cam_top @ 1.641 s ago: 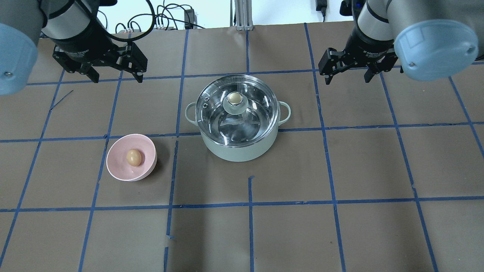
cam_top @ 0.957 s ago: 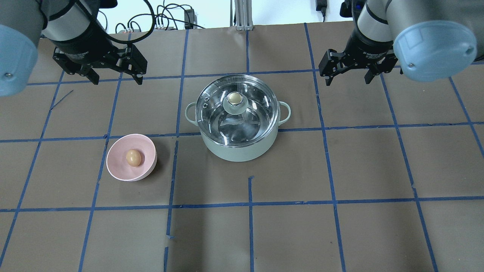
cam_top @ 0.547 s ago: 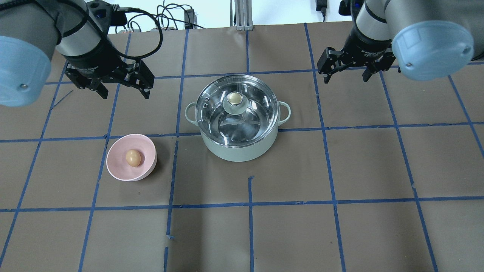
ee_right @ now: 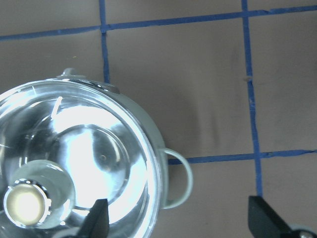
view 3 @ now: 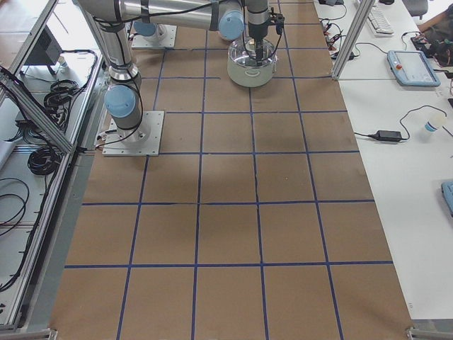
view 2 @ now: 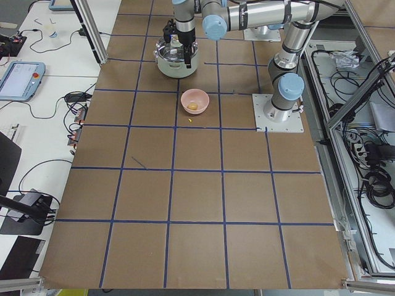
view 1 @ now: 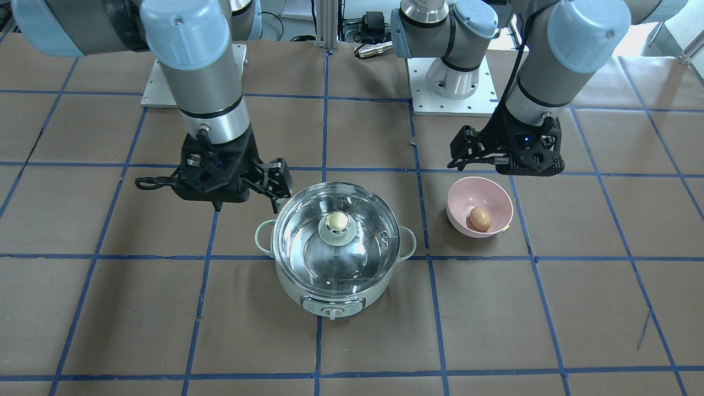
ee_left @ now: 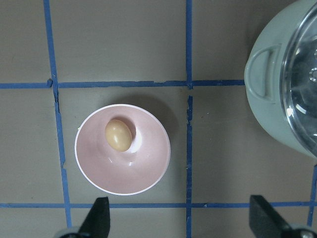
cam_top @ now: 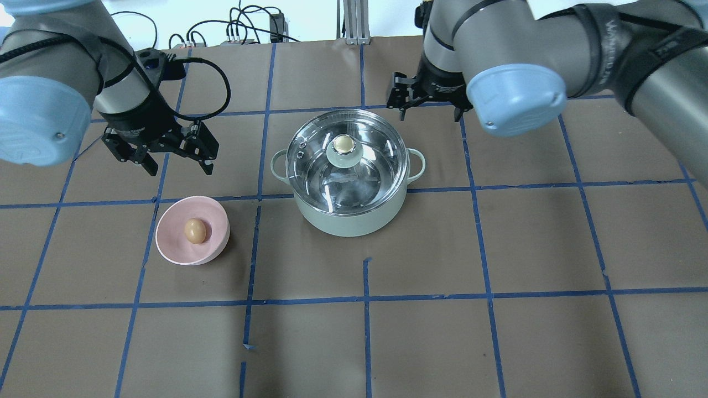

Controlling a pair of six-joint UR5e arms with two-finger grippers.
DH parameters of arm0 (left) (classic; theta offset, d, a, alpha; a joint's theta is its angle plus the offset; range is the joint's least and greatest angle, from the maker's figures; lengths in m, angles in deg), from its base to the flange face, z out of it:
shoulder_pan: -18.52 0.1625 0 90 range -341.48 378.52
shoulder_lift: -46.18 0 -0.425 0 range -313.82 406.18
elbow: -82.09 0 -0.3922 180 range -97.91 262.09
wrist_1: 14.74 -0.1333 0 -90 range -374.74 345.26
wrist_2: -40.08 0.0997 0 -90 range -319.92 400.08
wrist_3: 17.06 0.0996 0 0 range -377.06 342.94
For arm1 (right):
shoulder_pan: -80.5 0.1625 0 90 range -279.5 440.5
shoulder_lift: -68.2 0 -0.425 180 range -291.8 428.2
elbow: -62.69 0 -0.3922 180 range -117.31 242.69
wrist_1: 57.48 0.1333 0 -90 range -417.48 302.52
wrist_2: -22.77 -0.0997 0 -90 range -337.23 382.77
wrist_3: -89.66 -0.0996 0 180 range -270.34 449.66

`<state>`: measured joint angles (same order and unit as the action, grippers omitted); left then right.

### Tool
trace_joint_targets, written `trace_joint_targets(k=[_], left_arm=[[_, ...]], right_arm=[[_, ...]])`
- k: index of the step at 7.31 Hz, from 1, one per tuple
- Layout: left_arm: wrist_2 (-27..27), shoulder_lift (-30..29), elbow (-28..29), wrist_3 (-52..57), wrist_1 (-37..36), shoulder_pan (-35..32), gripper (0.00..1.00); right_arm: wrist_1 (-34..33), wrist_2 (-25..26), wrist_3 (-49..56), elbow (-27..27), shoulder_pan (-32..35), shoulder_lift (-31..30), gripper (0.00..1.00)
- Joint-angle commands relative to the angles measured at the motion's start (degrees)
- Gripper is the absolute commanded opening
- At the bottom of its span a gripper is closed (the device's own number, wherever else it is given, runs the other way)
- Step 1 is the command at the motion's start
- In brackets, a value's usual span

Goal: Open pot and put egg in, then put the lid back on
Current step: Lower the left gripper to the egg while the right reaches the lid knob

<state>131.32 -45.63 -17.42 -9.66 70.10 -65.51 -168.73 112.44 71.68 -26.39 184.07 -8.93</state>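
The pale green pot [cam_top: 348,221] stands mid-table with the glass lid [cam_top: 310,166] on it; the lid's beige knob [cam_top: 344,145] is free. The brown egg [cam_top: 194,230] lies in a pink bowl [cam_top: 166,243] to the pot's left. My left gripper [cam_top: 178,166] is open and empty, hovering just beyond the bowl; its wrist view shows the egg [ee_left: 118,135] below and ahead of the fingertips [ee_left: 99,218]. My right gripper [cam_top: 430,113] is open and empty, above the pot's far right rim; its wrist view shows the knob [ee_right: 25,206] at lower left.
The table is brown paper with a grid of blue tape lines [cam_top: 365,298]. Cables [cam_top: 243,27] and a metal post [cam_top: 351,22] lie beyond the far edge. Two arm base plates [view 1: 451,99] sit at the robot's side.
The right gripper has swung left to the pot's far right rim. The left gripper has moved nearer, toward the bowl. Both stay open; pot, lid and egg have not moved.
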Motion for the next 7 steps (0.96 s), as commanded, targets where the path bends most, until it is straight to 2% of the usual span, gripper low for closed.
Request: trace_joint_targets(k=[1,3,5,6,7], left_arm=[[0.68,-2.83,-2.09,3.4,-1.35,4.47,1.0],[2.0,-8.44,-1.2,3.23,1.18,4.84,1.0],[1.48,-9.61,-3.91,2.36,-0.37,5.01,0.99],[1.65,-8.92,-7.84,2.27,-4.21,5.45,0.98],[1.48,-9.0,-12.58,2.18,-12.86,7.02,0.97]], right_arm=[[-0.9,0.24,-9.92,5.48,5.74,6.0,1.0],[-1.77,0.5,-12.51,5.94,9.27,8.3,1.0],[-4.67,0.42,-12.69,5.85,10.06,9.8,1.0],[-4.59,0.41,-12.0,5.07,10.07,9.98,0.97],[-4.76,0.41,-11.73,3.76,10.07,9.89,0.93]])
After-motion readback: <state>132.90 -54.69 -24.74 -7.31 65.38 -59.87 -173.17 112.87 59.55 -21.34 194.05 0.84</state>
